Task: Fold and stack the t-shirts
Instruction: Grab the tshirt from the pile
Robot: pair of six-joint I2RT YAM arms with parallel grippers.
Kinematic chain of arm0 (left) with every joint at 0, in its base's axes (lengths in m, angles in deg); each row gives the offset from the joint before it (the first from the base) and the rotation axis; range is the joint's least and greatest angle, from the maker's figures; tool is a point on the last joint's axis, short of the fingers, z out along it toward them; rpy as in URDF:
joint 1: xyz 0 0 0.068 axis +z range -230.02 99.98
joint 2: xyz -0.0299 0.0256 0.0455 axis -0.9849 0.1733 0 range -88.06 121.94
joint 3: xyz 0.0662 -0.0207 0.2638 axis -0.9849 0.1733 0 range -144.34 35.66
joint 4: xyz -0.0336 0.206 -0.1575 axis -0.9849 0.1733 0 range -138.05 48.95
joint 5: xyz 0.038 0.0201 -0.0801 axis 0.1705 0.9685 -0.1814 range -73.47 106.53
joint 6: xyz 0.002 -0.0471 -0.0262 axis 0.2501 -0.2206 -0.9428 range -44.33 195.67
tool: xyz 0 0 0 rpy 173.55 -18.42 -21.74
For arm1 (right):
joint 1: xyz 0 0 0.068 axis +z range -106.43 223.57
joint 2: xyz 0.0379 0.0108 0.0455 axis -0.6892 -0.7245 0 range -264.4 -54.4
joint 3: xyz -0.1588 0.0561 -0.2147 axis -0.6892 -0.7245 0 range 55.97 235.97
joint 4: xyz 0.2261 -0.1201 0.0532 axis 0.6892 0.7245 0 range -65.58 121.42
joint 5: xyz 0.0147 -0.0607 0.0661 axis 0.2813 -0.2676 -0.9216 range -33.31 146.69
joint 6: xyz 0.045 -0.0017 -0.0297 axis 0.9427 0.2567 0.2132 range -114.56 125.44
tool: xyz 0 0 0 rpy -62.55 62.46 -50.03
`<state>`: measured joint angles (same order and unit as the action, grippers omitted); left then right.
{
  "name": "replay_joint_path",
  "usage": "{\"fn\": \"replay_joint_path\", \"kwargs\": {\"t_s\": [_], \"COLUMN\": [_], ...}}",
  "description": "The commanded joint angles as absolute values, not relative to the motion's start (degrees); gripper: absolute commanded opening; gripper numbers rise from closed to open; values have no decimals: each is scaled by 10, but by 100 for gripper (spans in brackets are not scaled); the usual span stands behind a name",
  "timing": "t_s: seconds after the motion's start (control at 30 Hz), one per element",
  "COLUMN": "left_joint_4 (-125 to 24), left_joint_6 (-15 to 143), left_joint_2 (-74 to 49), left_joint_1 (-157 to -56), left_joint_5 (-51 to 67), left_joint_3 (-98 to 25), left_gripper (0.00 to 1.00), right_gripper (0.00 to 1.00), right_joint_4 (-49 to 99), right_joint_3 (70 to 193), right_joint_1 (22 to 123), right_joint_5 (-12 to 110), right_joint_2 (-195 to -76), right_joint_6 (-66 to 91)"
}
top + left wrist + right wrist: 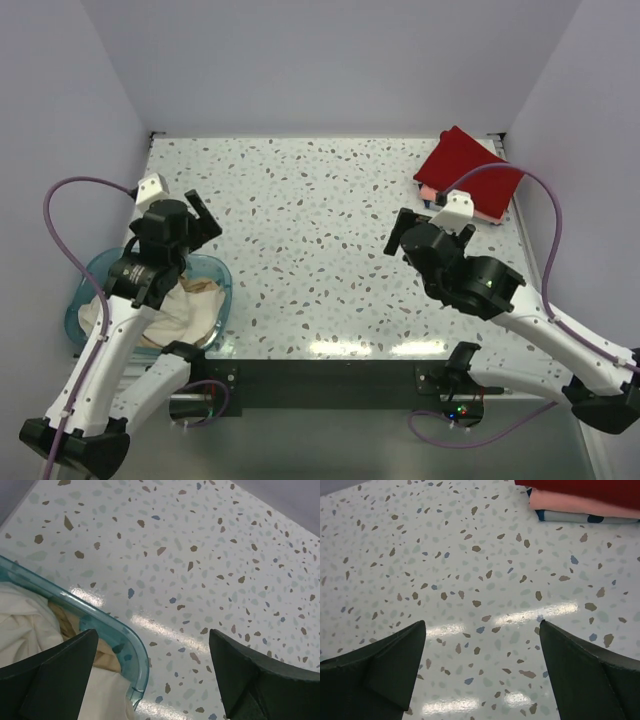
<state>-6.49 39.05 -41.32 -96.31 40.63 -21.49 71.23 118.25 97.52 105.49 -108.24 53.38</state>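
Sitting crumpled in the blue tub (226,283) at the near-left are the cream-white shirt (186,306) & tan shirt (62,622); left gripper (152,641) hangs over the tub rim, jaws wide apart, empty. Far-right corner of the table (320,200) has the red shirt (468,170) folded atop the pink shirt (570,504), w/ right gripper (482,626) nearby, also spread & empty.
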Motion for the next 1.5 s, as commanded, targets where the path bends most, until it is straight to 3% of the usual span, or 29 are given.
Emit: {"fn": "replay_joint_path", "kwargs": {"t_s": [0.0,0.17,0.3,0.53,0.8,1.0,1.17,1.27,1.37,1.4,1.47], "left_joint_4": [-10,70,129,143,79,-21,-62,-68,-71,-72,-71], "left_joint_6": [344,293,243,163,191,311,352,353,352,351,350], "left_joint_2": [-406,-387,-358,-386,-361,-295,-248,-232,-236,-244,-255], "left_joint_1": [-965,-965,-964,-929,-841,-709,-678,-675,-674,-671,-669], "left_joint_5": [490,572,642,644,663,615,562,541,528,525,515], "left_joint_3": [-242,-240,-190,-146,-93,-93,-88,-80,-69,-64,-58], "left_gripper": [98,100,100,100,100,100,99,94,84,73,61], "right_gripper": [99,99,99,99,99,99,99,99,99,99,99], "right_joint_4": [730,706,696,658,617,596,583,582,583,583,583], "right_joint_3": [1169,1149,1130,1109,1097,1097,1098,1100,1099,1096,1094], "right_joint_1": [974,955,901,828,797,788,786,785,783,783,781], "right_joint_5": [1132,1129,1045,919,803,782,778,782,787,788,790], "right_joint_2": [-1099,-1106,-1109,-1094,-1105,-1121,-1135,-1135,-1135,-1133,-1132], "right_joint_6": [455,423,431,380,357,347,349,349,350,351,356]}}
